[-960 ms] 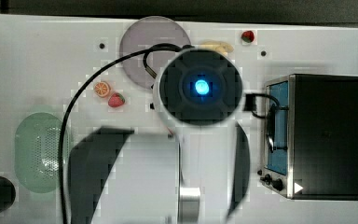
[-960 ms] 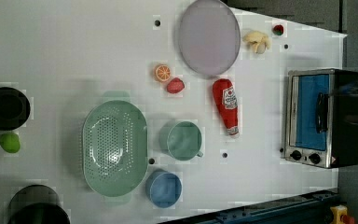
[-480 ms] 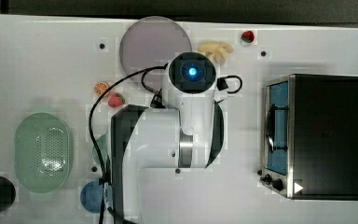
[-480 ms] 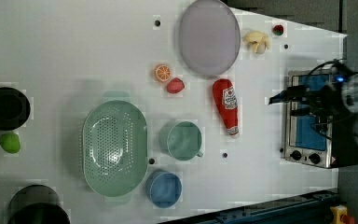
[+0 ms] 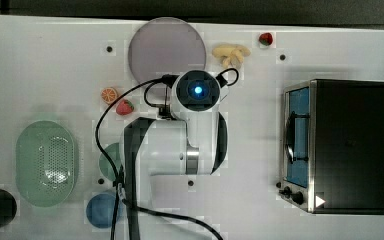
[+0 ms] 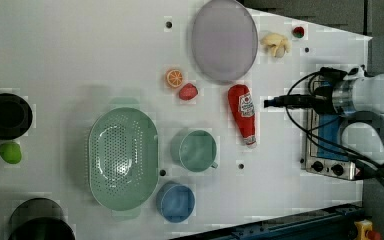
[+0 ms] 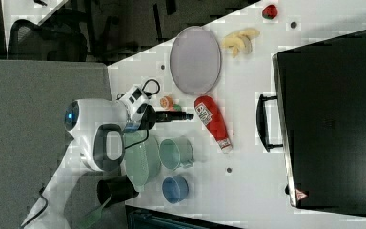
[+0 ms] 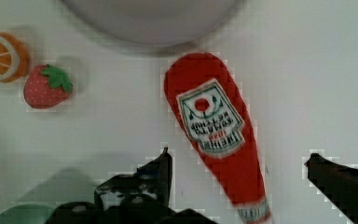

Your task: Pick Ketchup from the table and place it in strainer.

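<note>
The Ketchup (image 6: 243, 120) is a red bottle with a white label, lying on its side on the white table between the grey plate and the green mug. It also shows in the right view (image 7: 212, 121). My gripper (image 8: 240, 157) is open and hovers above it. In the wrist view, the bottle's (image 8: 214, 135) narrow end lies between the two dark fingers (image 8: 161, 170), untouched. The gripper's tip (image 6: 271, 103) sits just off the bottle's wide end in the left view. In the top view the arm (image 5: 197, 90) covers the bottle. The pale mint strainer (image 6: 123, 157) stands apart, holding nothing.
A green mug (image 6: 196, 150) and a blue cup (image 6: 176, 201) stand between bottle and strainer. A toy strawberry (image 6: 188, 91) and orange slice (image 6: 174, 78) lie beside the grey plate (image 6: 224, 39). A toaster oven (image 5: 337, 145) fills the top view's right. Bananas (image 6: 276, 43) lie far off.
The arm has swung in from the left view's right and come lower over the Ketchup. Nothing on the table has moved.
</note>
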Motion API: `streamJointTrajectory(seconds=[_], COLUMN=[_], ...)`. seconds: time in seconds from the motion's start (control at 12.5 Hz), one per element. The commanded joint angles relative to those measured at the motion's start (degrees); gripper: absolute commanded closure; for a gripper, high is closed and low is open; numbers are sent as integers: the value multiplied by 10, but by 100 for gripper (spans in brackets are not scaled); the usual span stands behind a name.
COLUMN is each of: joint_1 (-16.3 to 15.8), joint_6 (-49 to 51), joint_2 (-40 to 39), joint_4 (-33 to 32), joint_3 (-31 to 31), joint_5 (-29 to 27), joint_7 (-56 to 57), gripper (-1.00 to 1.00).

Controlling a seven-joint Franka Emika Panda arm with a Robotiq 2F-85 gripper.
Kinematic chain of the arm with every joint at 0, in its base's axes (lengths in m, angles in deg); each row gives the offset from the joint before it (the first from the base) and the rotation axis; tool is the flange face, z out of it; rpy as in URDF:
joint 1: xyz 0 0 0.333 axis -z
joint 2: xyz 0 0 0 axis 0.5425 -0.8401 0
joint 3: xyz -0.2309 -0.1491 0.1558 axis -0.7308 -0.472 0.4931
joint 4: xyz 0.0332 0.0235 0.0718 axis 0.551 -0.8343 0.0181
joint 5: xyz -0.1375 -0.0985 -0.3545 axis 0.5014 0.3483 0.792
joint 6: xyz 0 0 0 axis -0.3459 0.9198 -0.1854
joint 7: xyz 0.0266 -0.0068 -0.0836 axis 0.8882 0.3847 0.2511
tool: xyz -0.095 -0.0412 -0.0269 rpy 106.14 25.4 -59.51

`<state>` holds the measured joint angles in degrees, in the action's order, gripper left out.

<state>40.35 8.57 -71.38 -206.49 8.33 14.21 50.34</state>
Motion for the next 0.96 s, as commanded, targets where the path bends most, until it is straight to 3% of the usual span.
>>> streamJointTrajectory(seconds=[0.08, 0.96], joint_1=[-4, -6], joint_6=[-64, -220], joint_2=[-28, -132], joint_4=[-28, -79], joint_3=[7, -2], joint_5=[1, 24], joint_7=[114, 120], gripper=[-100, -100])
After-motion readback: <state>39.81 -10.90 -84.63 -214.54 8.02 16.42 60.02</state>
